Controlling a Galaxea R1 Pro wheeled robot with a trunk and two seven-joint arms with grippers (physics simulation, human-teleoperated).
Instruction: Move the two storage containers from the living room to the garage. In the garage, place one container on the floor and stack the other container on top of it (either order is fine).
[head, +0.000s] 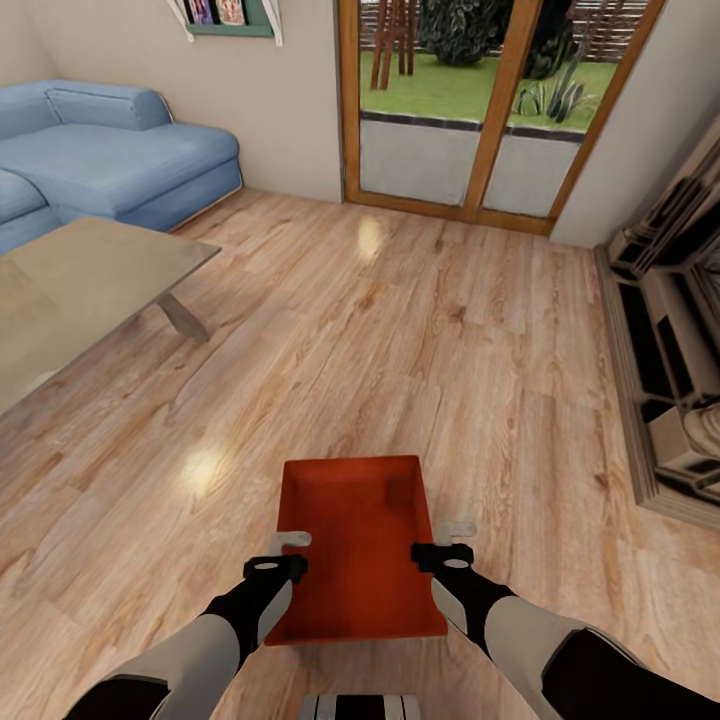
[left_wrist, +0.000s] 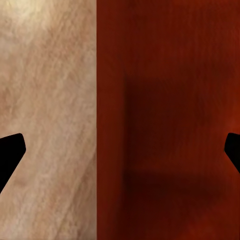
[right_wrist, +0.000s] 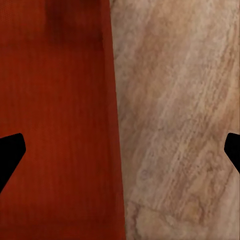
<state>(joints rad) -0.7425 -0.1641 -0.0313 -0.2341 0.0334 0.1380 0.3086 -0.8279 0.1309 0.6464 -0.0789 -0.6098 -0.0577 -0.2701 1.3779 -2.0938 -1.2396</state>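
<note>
One orange-red storage container (head: 358, 545) is right in front of me over the light wood-plank floor (head: 400, 330) of the living room, open side up. My left gripper (head: 285, 553) straddles its left wall and my right gripper (head: 450, 542) straddles its right wall. In the left wrist view the container (left_wrist: 165, 120) wall edge runs between the widely spread fingertips of the left gripper (left_wrist: 120, 155). The right wrist view shows the same for the container (right_wrist: 55, 120) and the right gripper (right_wrist: 120, 155). Both grippers are open. I cannot tell whether the container rests on the floor.
A blue sofa (head: 110, 150) stands at the far left, with a low grey table (head: 70, 290) in front of it. A wood-framed glass door (head: 490, 110) to a garden is straight ahead. A low media cabinet (head: 670, 330) lines the right wall.
</note>
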